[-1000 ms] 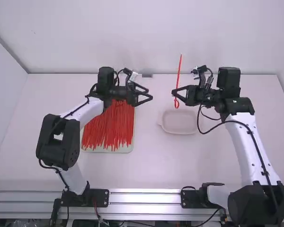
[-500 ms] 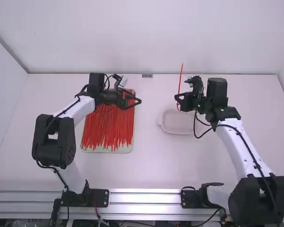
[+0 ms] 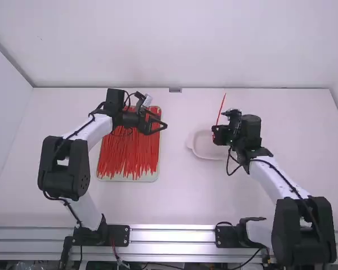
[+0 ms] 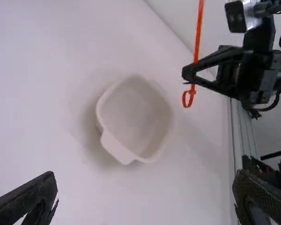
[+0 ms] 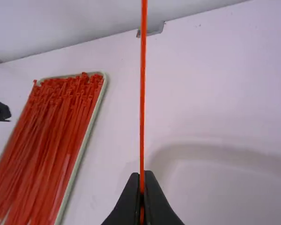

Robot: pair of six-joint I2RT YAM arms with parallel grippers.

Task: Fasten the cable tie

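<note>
Over the bowl (image 3: 196, 151), the right gripper (image 3: 216, 134), jaws pinched shut on the looped cable tie (image 3: 220, 111), has sunk closer, while the left gripper (image 3: 158, 125), wide open and empty, has drawn a little further away from the bowl, so the tie looks fastened and ready to drop.

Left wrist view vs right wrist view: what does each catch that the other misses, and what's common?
Left wrist view: the small closed loop at the lower end of the cable tie, hanging below the right claw, and the whole white container. Right wrist view: the tray of spare red ties. Both: the upright tie, the claw's fingers pinched shut on it, the container and the white table.
</note>
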